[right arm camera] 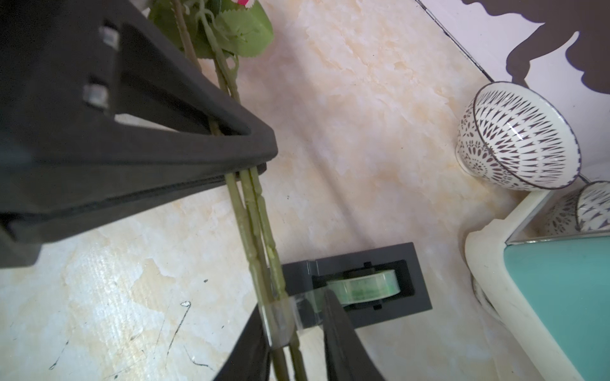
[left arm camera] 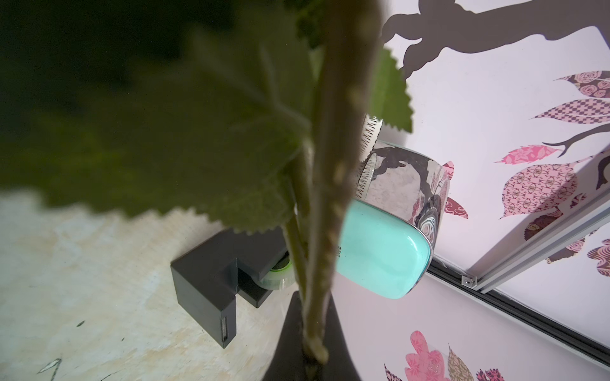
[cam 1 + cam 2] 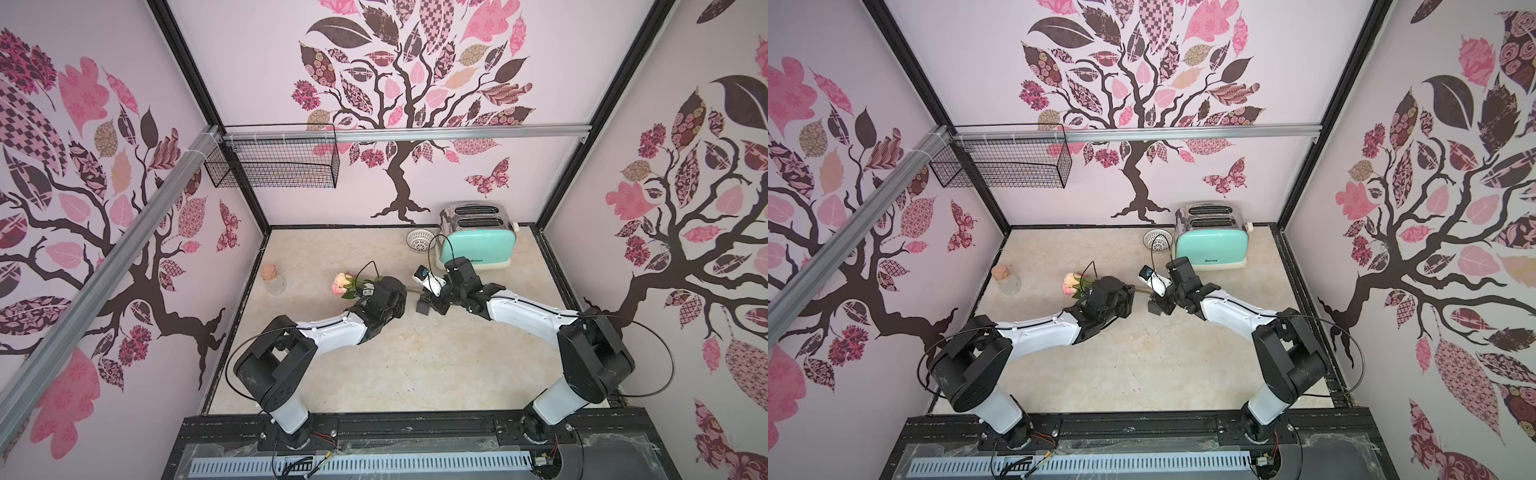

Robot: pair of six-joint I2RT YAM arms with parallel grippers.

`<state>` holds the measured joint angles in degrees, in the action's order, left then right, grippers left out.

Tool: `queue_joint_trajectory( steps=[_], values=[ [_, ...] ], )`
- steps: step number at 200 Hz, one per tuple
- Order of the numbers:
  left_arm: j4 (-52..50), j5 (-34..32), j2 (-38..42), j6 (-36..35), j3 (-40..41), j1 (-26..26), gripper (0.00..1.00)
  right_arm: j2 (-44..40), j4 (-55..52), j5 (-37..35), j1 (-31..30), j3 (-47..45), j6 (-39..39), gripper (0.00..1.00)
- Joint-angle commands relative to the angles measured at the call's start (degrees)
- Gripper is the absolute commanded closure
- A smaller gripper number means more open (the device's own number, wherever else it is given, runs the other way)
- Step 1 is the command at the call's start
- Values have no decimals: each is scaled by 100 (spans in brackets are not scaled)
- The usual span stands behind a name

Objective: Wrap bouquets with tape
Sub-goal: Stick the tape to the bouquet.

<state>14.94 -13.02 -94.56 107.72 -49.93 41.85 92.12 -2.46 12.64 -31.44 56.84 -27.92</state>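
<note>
Bouquet (image 3: 345,286), held 9-to-3 o'clock above table (image 3: 415,365), stems (image 1: 254,224) clamped in closed left fingers (image 1: 148,155); right fingers (image 1: 340,343) parted astride taped stems; risk: tape (image 1: 363,285), seemingly uncut, may peel the wrap if pulled away.

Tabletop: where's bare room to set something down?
Free: the beige marble tabletop's near stretch along the black front rail, and the back strip from cork-stoppered glass jar to patterned white bowl. Crowded: centre, around pink rose bouquet and black tape dispenser.
</note>
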Motion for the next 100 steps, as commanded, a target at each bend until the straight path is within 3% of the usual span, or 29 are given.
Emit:
queue_joint_trajectory(
  steps=[1, 35, 62, 72, 100],
  values=[
    [281, 21, -93, -62, -201, -36, 100, 128, 54, -112, -38, 50, -100, 71],
    [314, 49, -142, -41, -204, -39, 100, 165, 123, -111, -38, 79, -80, 74],
    [317, 61, -152, -51, -206, -43, 100, 201, 157, -114, -38, 64, -87, 80],
    [317, 56, -152, -50, -204, -43, 100, 210, 159, -101, -37, 60, -92, 88],
    [317, 64, -167, -50, -208, -51, 100, 228, 182, -152, -35, 51, -85, 89]
  ],
)
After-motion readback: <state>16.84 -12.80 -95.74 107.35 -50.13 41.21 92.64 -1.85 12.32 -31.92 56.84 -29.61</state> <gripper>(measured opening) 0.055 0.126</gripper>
